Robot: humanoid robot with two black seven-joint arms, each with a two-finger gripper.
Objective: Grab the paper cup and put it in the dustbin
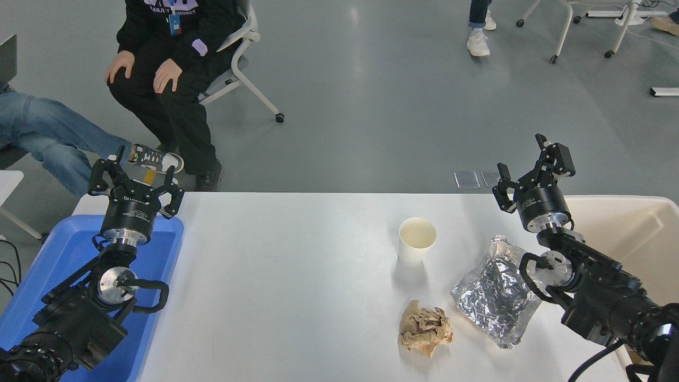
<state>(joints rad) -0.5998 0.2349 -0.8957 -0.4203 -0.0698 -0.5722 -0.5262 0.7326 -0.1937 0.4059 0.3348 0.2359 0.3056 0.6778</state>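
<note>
The paper cup (417,240) is standing upright on the white table (292,286), bare surface stretching wide to its left. The dustbin (631,239) is sitting at the table's right edge. The right gripper (530,164) is hovering near the far edge, its fingers spread and holding nothing. The left gripper (135,180) is resting parked over the blue tray (63,254), fingers also spread.

White table (297,297) carries paper cup (417,240) upright near centre. Foil pouch (496,294) at 4 o'clock of it, brown paper wad (425,328) at 6.
</note>
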